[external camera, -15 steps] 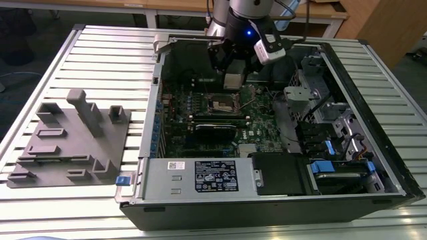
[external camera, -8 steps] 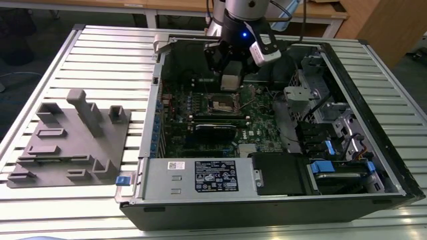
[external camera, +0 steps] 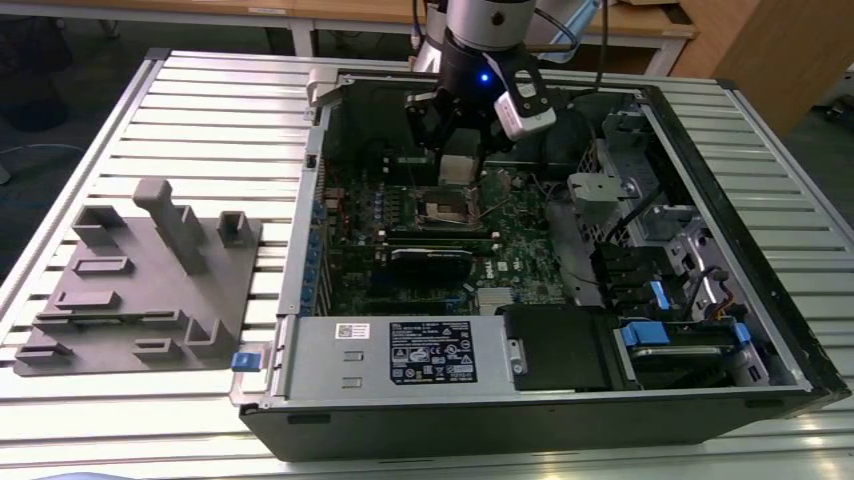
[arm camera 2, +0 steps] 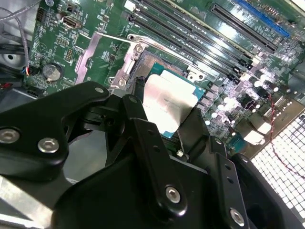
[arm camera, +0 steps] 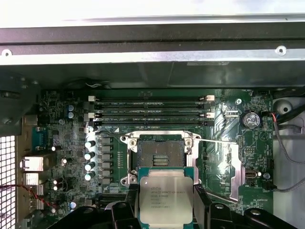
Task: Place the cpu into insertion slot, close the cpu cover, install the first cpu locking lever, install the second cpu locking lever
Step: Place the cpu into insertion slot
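**A:** Item one, the chip?

**B:** Chip (arm camera: 165, 199): flat, silver-topped, near enough square that no long side stands out. It is held off the board in the gripper (arm camera: 165, 206), with the black fingers (arm camera 2: 193, 128) clamped on two opposite edges and the metal face up.

**A:** Item two, the socket. Which way from the chip?

**B:** Socket (arm camera: 159, 155): square, with a dark centre and a bright rim, and no chip in it. In the first wrist view it lies just past the chip's free edge, the one no finger covers. The chip overlaps its near rim in the picture but is not seated. The sides of both run parallel, so no twist shows. In the exterior view the socket is in the upper middle of the frame, just beneath the gripper. I cannot tell how high the chip rides above it.

**A:** Item three, the cover?

**B:** Cover (arm camera: 233, 167): a silver frame, swung open to one side of the socket and clear of the opening.

**A:** Surroundings?

**B:** Memory slots (arm camera: 150, 114): just beyond the socket. Green board (external camera: 360, 240): inside the open computer case (external camera: 534, 425). Grey fixture block (external camera: 134, 280): at the exterior view's left, on the slatted table (external camera: 200, 100).
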`<move>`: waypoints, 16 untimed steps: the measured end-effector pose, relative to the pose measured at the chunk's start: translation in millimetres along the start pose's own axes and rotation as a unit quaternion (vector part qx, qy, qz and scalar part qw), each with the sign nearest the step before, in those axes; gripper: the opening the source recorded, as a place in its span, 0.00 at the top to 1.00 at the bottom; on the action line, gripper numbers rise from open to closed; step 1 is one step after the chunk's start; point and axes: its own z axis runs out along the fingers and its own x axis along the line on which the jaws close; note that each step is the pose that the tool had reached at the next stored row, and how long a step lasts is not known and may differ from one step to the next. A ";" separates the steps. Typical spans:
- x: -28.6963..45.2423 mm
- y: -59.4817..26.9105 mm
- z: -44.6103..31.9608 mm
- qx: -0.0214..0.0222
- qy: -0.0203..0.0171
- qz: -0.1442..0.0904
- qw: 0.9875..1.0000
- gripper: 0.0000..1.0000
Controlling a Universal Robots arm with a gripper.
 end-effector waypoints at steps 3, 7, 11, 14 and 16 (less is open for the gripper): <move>0.0 0.0 0.1 0.000 0.000 0.000 1.000 0.46; 0.0 0.0 0.5 0.000 0.000 0.011 1.000 0.46; 0.0 0.0 1.3 -0.001 -0.001 0.044 0.999 0.46; 0.0 0.0 1.6 -0.001 -0.002 0.068 0.998 0.46; 0.0 0.0 1.6 -0.001 -0.002 0.069 0.998 0.46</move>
